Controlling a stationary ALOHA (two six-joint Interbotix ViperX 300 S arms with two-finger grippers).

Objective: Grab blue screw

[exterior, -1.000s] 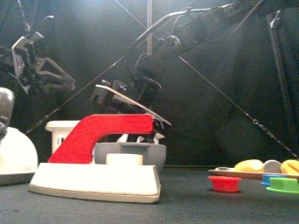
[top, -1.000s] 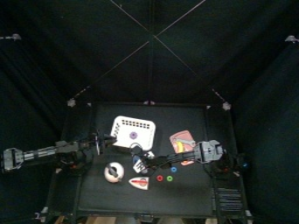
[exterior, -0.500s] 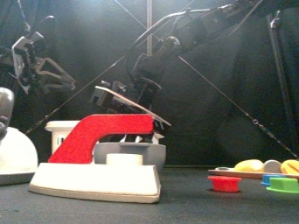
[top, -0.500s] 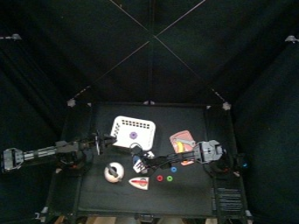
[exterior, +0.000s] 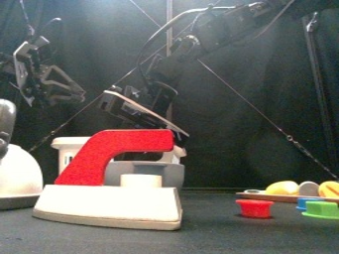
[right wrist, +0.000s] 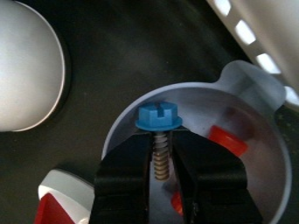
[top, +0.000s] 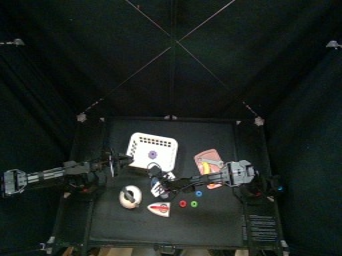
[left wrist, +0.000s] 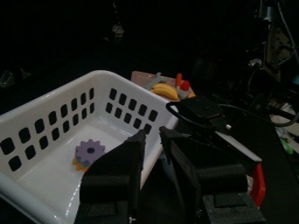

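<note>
Right arm [top: 238,172] reaching across table, its fingers [right wrist: 158,182] clamped on blue screw [right wrist: 158,117], left fingers [left wrist: 149,157] apart

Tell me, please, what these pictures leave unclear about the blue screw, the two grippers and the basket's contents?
- Blue screw: seen only in the right wrist view; in the top view the right gripper covers it, and in the front view the red-and-white toy iron blocks it.
- Left gripper: dark, but its jaws are clearly apart.
- Purple gear in the white basket: clear in the left wrist view.
</note>
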